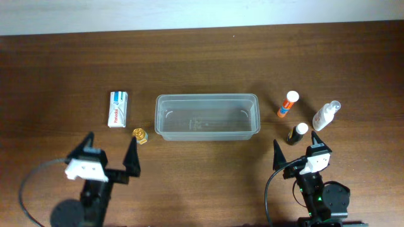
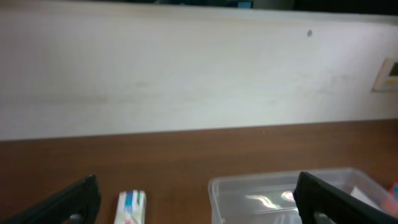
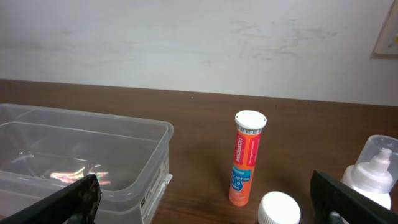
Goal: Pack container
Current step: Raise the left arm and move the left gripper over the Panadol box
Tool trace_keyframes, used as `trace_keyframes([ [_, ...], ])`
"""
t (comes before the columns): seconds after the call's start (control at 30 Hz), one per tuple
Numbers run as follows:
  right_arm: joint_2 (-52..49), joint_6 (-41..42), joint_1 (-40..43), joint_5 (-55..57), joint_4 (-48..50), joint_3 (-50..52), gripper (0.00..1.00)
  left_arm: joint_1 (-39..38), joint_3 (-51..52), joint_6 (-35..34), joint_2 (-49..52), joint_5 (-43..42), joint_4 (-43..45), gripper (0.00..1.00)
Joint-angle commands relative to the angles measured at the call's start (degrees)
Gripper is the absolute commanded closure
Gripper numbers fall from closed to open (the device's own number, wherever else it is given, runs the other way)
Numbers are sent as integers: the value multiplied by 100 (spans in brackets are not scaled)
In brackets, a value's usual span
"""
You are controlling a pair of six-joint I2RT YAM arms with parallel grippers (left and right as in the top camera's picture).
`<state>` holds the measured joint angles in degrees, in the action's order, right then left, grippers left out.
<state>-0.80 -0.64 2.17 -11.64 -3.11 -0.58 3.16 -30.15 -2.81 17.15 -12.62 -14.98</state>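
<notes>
**Container empty, both grippers spread**

The container (image 1: 207,117) sits mid-frame, long axis left-right. The left gripper (image 1: 110,140) at lower left and the right gripper (image 1: 295,148) at lower right both have their jaws apart. A dark bottle (image 1: 298,133) lies just above the right gripper, the nearest pick.

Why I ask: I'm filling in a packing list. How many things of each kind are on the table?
Tub: 1
Box: 1
Bottles: 2 (spray bottle, dark bottle)
Orange tube: 1
Small gold item: 1
Total: 6
</notes>
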Motion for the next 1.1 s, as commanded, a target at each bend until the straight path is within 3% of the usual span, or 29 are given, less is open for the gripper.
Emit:
trace_keyframes([
  [0.0, 44, 9, 48, 50, -37, 26, 2, 39, -938, 168, 1165, 76, -243, 0],
  [0.1, 44, 7, 48, 50, -37, 26, 2, 39, -2103, 750, 2520, -164, -1034, 0],
  [0.23, 44, 7, 48, 50, -37, 26, 2, 39, -4096, 1360, 4540, -306, -2852, 0],
  [0.37, 44, 7, 48, 50, -37, 26, 2, 39, -6000, 1427, 6310, -264, -4627, 0],
  [0.47, 44, 9, 48, 50, -37, 26, 2, 39, -6872, 1429, 7235, -92, -5375, 0],
  [0.67, 44, 9, 48, 50, -37, 26, 2, 37, -7152, 1427, 8166, 693, -5727, 0],
  [1.07, 44, 7, 48, 50, -37, 26, 2, 50, -7136, 1427, 8738, 1117, -5504, 0],
])
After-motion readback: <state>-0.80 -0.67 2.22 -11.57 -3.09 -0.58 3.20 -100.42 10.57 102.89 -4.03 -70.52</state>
